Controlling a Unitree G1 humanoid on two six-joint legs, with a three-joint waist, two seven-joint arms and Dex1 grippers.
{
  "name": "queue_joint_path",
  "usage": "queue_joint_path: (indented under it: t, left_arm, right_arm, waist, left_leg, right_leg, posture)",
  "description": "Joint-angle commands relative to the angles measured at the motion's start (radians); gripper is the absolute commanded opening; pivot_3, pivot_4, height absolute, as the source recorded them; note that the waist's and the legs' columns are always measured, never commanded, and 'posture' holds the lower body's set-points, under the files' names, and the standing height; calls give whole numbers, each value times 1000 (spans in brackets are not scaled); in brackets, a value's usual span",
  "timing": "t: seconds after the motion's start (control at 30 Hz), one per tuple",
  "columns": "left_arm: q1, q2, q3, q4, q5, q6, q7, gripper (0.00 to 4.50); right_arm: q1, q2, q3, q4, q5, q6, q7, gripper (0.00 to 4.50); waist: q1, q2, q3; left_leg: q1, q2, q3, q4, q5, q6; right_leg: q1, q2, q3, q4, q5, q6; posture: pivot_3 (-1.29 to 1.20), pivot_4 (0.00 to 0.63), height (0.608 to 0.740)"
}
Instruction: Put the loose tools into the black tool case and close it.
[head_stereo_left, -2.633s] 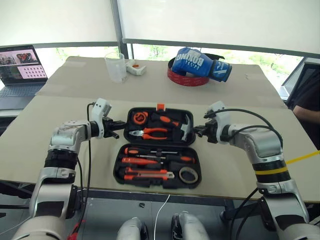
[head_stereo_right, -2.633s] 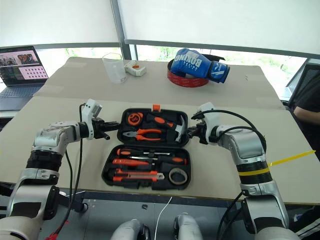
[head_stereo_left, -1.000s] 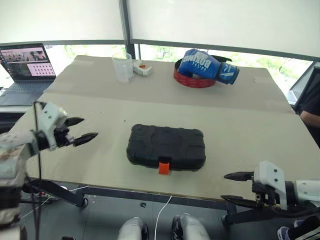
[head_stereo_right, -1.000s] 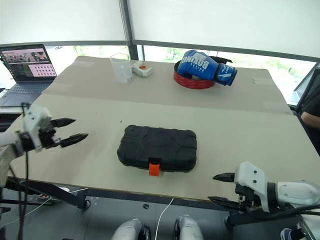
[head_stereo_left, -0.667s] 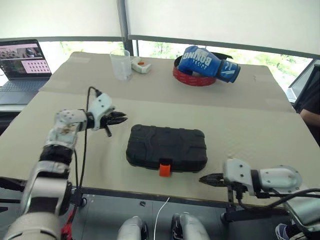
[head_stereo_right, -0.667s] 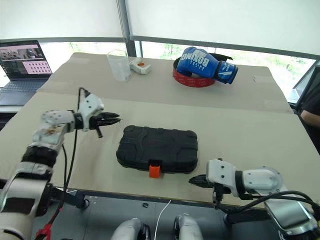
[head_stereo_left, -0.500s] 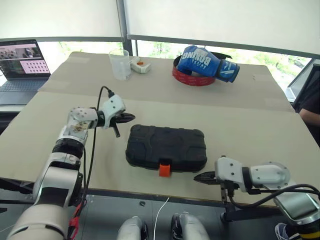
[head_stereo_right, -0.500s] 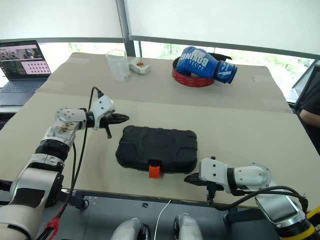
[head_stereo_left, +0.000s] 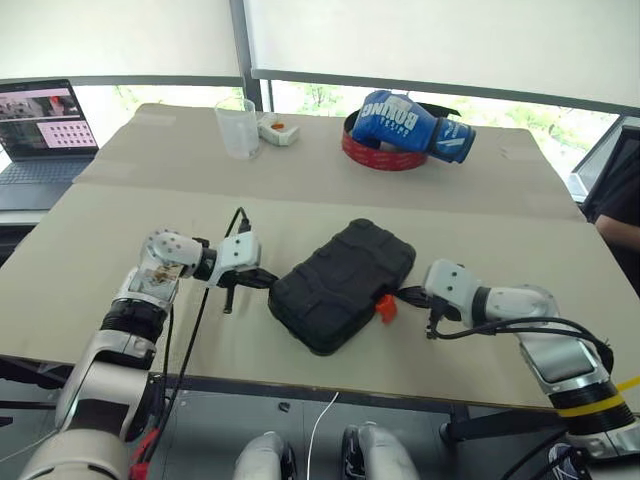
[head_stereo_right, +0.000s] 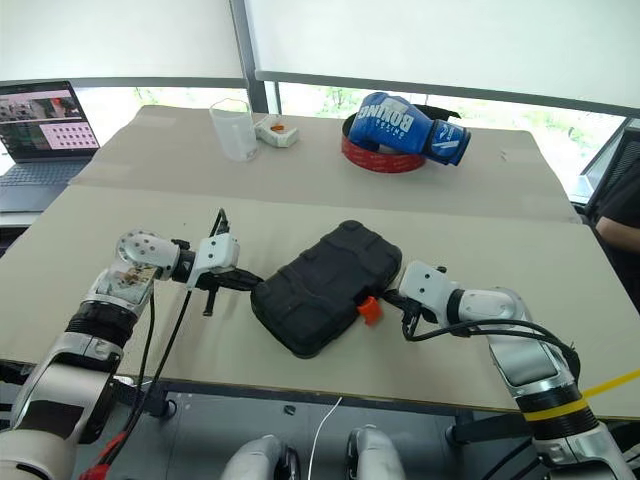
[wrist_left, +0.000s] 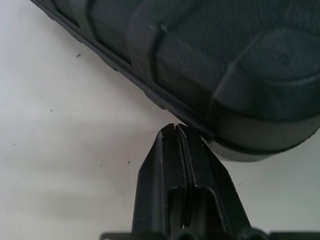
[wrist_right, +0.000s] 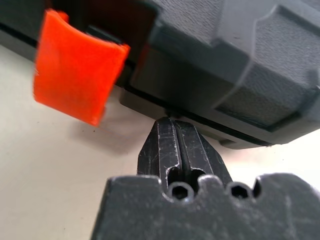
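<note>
Both pincers, left gripper (head_stereo_left: 268, 281) and right gripper (head_stereo_left: 403, 295), are clenched empty, their tips pressed against opposite edges of the closed black tool case (head_stereo_left: 343, 283).
A beige table (head_stereo_left: 120, 215) stands by bright windows; the textured, rounded case lies askew at the middle of it, its orange latch (wrist_right: 76, 86) hanging unfastened beside the right tip. Behind, a blue glove (head_stereo_left: 410, 124) reads "BOXING".

The closed black tool case (head_stereo_right: 325, 285) lies askew between both hands' tips, orange latch (head_stereo_right: 369, 309) unfastened.
</note>
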Motion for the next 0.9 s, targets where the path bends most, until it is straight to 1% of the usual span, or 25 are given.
queue_joint_path:
  t: [0.03,0.13,0.23,0.3,0.37,0.5,0.57,0.7,0.8,0.87,0.9]
  left_arm:
    - [-51,34,62,-166,-110,174,-24,64]
    - [-41,16,34,-254,-122,223,-20,64]
    - [-19,-18,-21,-295,-98,197,-20,64]
    - [-24,-88,-77,-254,-64,187,13,64]
    - [-20,-123,-123,-217,-20,135,25,64]
    - [-7,-108,-215,-118,108,-82,37,64]
    - [-19,-108,-230,-73,139,-153,57,64]
    - [-32,-138,-228,-67,120,-166,62,64]
    - [-31,-149,-226,-85,107,-156,55,64]
    - [-32,-154,-217,-88,99,-146,57,64]
    - [-32,-155,-212,-86,96,-140,58,64]
  right_arm:
    - [55,-66,-94,-140,77,43,47,0]
    - [106,-104,-121,-220,121,76,74,0]
    - [138,-130,-133,-273,146,98,87,0]
    - [131,-115,-123,-288,153,112,69,0]
    - [116,-96,-108,-290,153,129,52,0]
    - [86,-67,-56,-262,118,122,32,0]
    - [76,-44,-23,-244,106,141,16,0]
    - [55,-9,47,-184,37,104,-16,0]
    - [27,23,49,-141,23,115,-49,0]
    - [30,14,53,-123,7,93,-42,0]
    - [41,12,37,-140,38,93,-20,0]
  waist:
    - [3,0,0]
    - [3,0,0]
    - [4,0,0]
    - [4,0,0]
    - [6,0,0]
    - [3,1,0]
    - [3,2,-1]
    - [4,2,-2]
    - [4,2,-2]
    - [6,2,-2]
    - [6,2,-2]
  left_leg:
    - [0,0,0,1,0,0]
    - [4,0,0,1,0,0]
    - [9,0,-2,0,0,0]
    - [9,0,-2,0,0,1]
    - [9,0,-2,0,0,1]
    - [9,1,-2,0,0,1]
    - [11,1,-2,-1,0,0]
    - [13,1,-1,-1,-1,2]
    - [12,1,-1,0,-2,3]
    - [12,0,-1,0,-2,3]
    - [12,1,-1,0,-2,3]
  right_leg:
    - [0,0,0,1,-1,3]
    - [4,0,1,0,-2,4]
    - [10,-1,2,-2,-3,5]
    - [10,-1,2,-2,-3,5]
    - [10,0,2,-2,-3,5]
    - [10,0,3,-3,-2,4]
    - [10,0,3,-2,-3,4]
    - [12,-1,3,-2,-3,4]
    - [12,-2,3,-2,-2,4]
    - [12,-1,3,-2,-2,4]
    - [12,-1,3,-2,-2,4]
  posture:
    - [0,150,714]
    - [0,150,714]
    - [0,150,714]
    - [0,150,714]
    - [0,150,714]
    - [0,150,714]
    - [0,150,714]
    - [0,150,714]
    - [0,150,714]
    - [0,150,714]
    - [0,150,714]
